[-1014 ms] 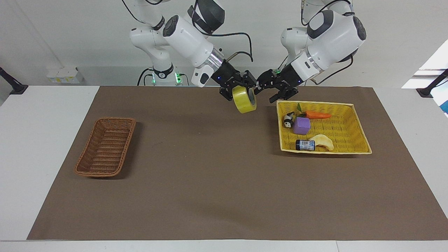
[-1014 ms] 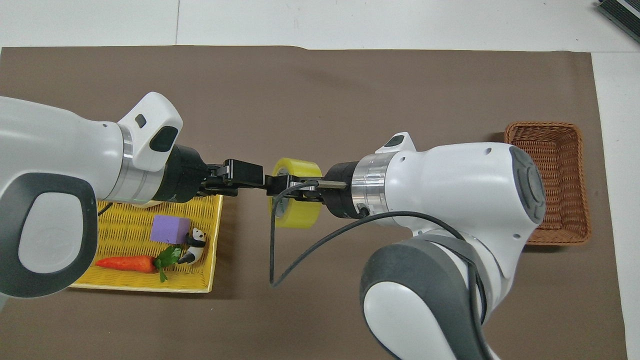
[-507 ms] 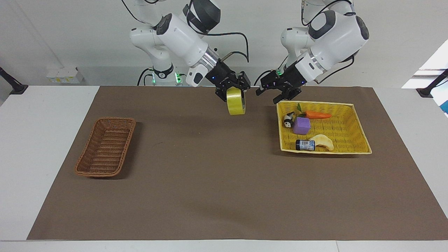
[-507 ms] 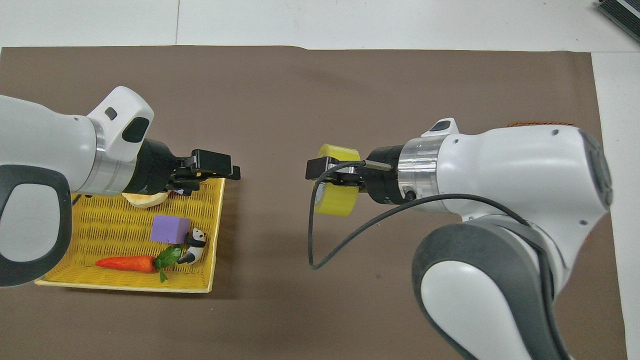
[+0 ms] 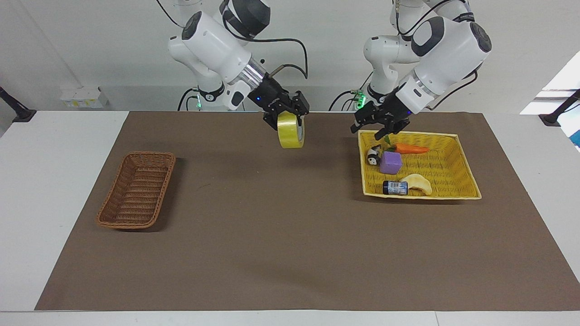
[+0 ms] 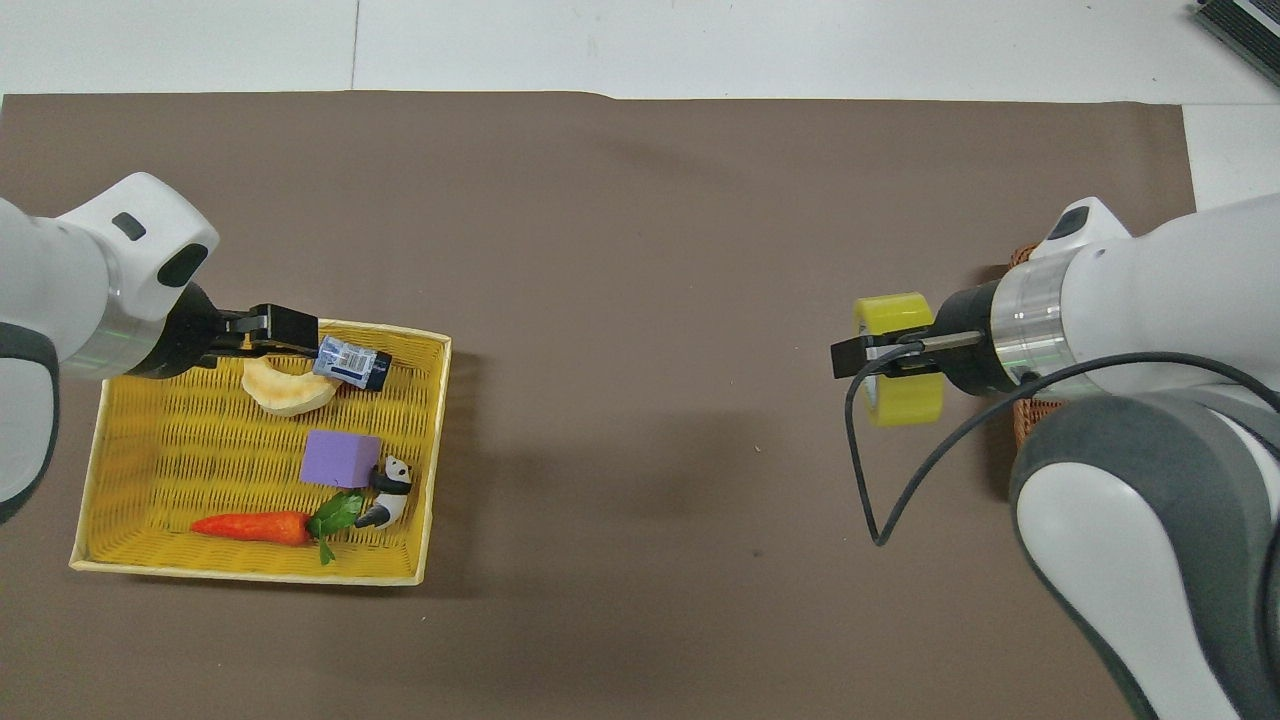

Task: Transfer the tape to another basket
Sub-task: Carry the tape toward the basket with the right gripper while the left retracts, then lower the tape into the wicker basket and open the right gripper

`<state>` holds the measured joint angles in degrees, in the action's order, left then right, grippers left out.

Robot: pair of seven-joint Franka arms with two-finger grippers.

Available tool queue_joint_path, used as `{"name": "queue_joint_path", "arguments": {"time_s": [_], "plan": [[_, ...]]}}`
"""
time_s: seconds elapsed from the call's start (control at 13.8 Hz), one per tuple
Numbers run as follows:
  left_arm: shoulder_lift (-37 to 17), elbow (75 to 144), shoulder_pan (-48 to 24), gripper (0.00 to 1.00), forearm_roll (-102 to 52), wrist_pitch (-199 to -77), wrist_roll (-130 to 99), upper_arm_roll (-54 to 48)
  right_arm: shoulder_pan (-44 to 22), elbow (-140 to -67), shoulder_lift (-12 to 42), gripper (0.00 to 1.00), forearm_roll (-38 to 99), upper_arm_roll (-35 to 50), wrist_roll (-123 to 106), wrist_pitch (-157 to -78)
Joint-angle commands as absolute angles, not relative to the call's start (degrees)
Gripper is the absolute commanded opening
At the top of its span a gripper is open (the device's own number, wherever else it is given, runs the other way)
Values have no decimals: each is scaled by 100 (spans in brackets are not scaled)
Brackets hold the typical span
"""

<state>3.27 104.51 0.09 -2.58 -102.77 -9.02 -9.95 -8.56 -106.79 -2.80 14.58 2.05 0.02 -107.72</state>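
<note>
Now your right gripper [image 5: 286, 118] has its fingers clamped through the stiff, light tape [image 5: 290, 131], hanging over the mat well short of the wicker basket [image 5: 137, 190]; keep that rim hold

We are seeing a white counter [image 5: 54, 149] carrying a brown mat [image 5: 290, 253]; a plain pale wall [image 5: 90, 40] is rising where it ends; a white socket box [image 5: 84, 97] is sitting at its foot.
</note>
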Motion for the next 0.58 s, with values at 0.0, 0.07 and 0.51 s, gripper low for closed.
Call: {"name": "queue_joint_path", "arguments": {"time_s": [0.0,0.07,0.51], "plan": [[316,9811,341,100,26,-9434,-93,-1037,-809,-10811,112,0,279,-96,-771,-10871],[325,9652,465,100,35,-9152,234,-1028,-791,-10811,306,0,-319,-271,-1008,-11046],[360,9387,597,100,44,-8727,484,-1037,-765,-11020,738,0,-2327,-641,-2054,-11642]]}}
